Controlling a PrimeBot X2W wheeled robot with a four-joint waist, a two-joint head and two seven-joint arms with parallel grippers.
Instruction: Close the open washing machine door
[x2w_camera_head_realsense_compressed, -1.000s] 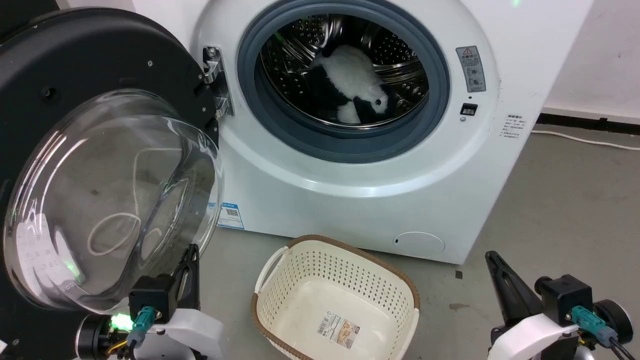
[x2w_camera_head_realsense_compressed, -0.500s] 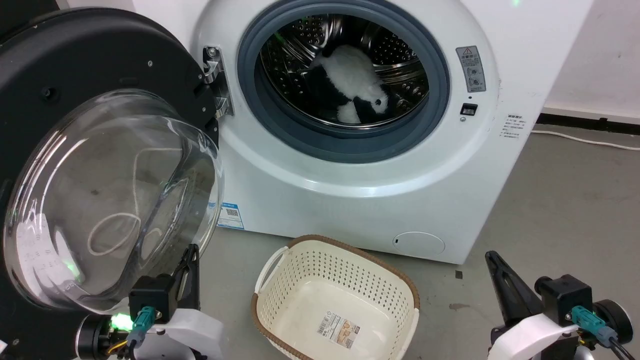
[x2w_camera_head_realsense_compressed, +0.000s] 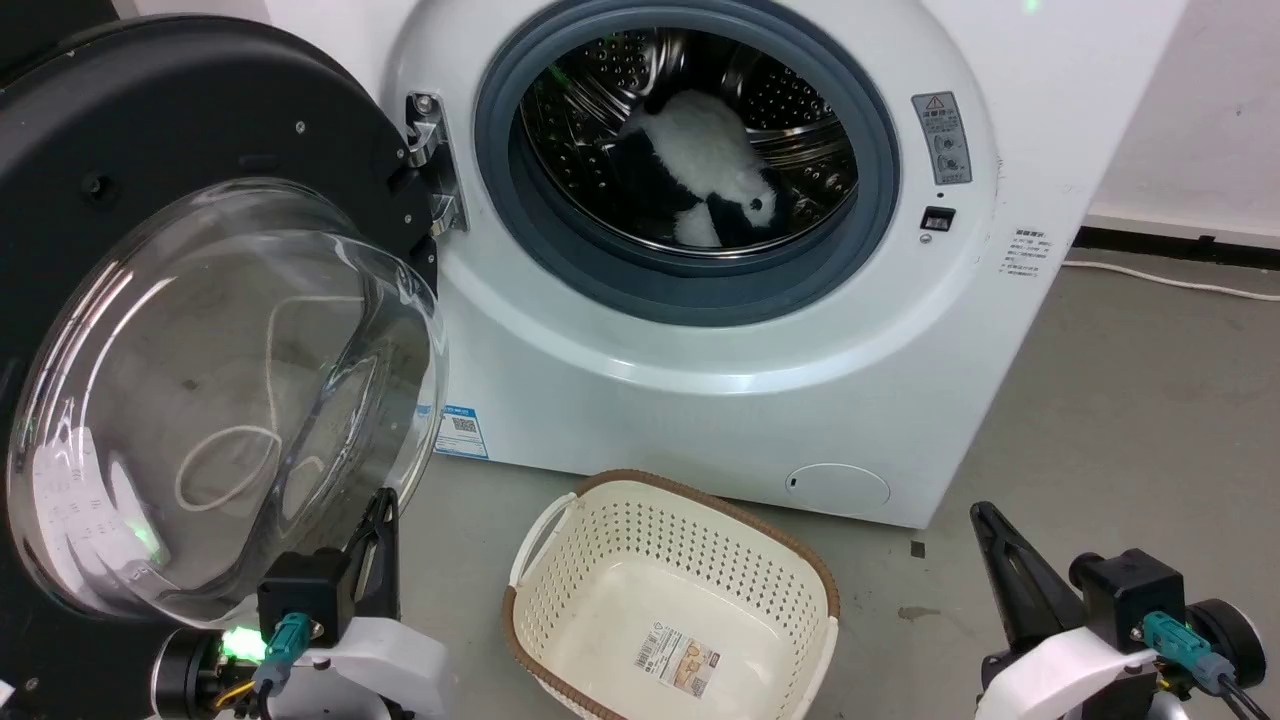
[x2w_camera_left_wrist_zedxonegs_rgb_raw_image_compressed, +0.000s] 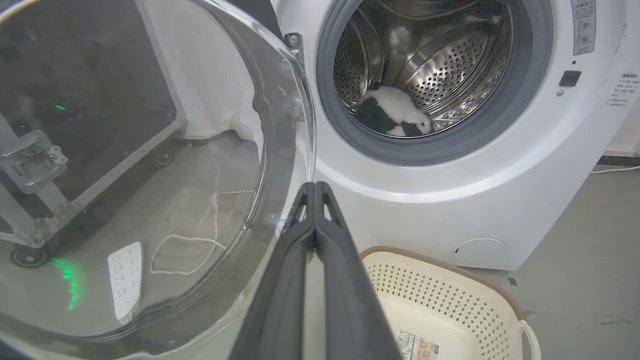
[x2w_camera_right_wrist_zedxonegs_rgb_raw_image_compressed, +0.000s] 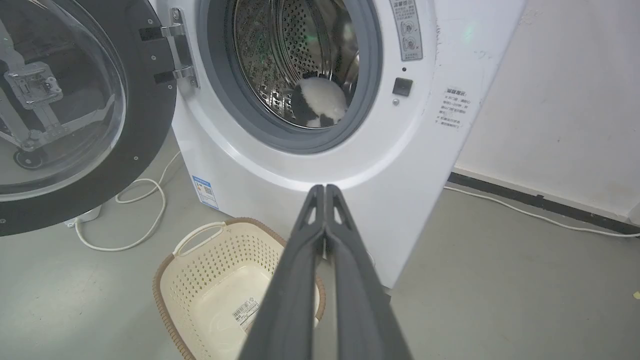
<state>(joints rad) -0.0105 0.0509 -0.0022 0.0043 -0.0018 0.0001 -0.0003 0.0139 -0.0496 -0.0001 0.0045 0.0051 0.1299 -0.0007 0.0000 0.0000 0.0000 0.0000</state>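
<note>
Washing machine door (x2w_camera_head_realsense_compressed: 220, 390) stands open just beside the left gripper (x2w_camera_head_realsense_compressed: 381, 512), whose jaws are pressed together.

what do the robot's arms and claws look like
Both claws are two long, thin, dark grey fingers tapering to a point, with small slots near the tips. Behind the left claw and the right claw sits a black boxy mount on a glossy white wrist shell. A teal plug with a dark cable sticks out of each mount; a green light glows beside the left one.
</note>
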